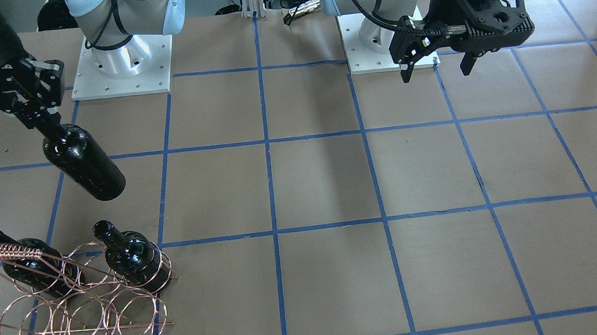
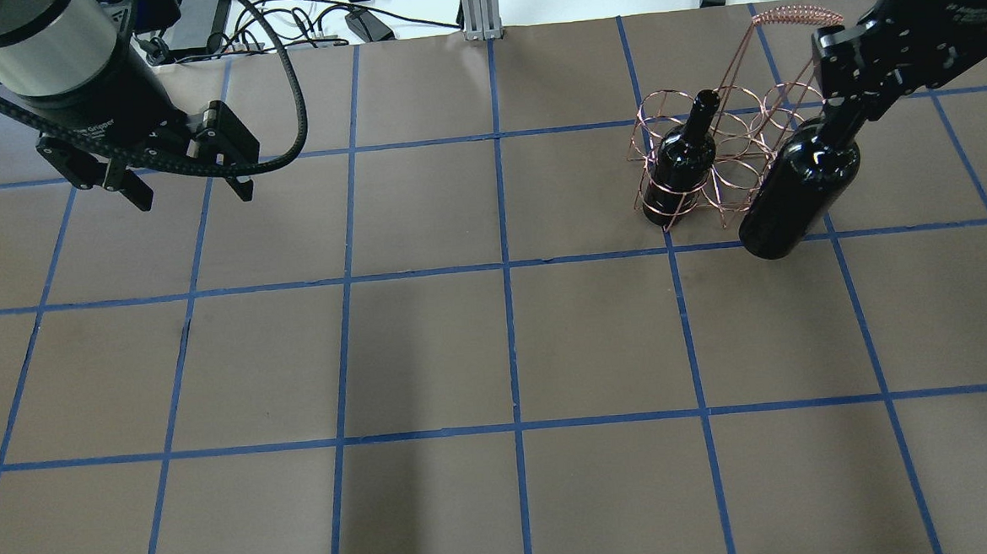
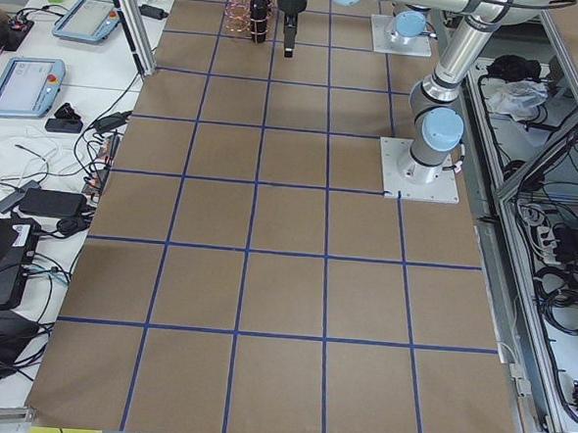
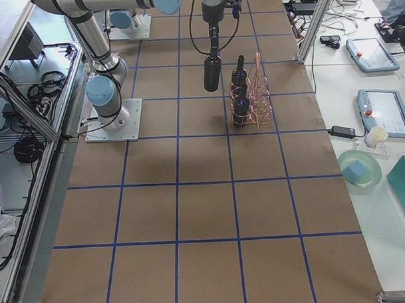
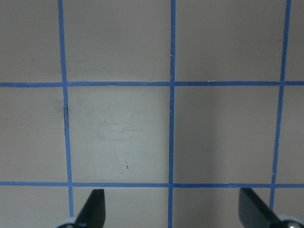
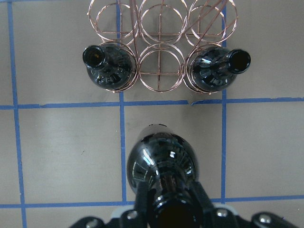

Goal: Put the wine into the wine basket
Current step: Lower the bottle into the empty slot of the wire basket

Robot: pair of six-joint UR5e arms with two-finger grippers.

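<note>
While the gridded desk (image 2: 497, 353) carries the wine basket (image 1: 78, 300) by its far edge toward the right end, the wine (image 1: 85, 171) hangs neck up above the desk on the robot's side of the basket, apart from it. Two other bottles (image 6: 109, 66) stand in the end rings of the nearer row. The right gripper (image 1: 43, 118) is clamped on the wine's neck. The left gripper (image 2: 194, 196) hovers over the desk's left half, fingers spread wide, holding nothing.

The brown worktop (image 1: 324, 187), gridded with blue tape, carries the wine basket (image 1: 83, 313) at lower left of the front-facing view and white base plates (image 1: 151, 77) along the top.
</note>
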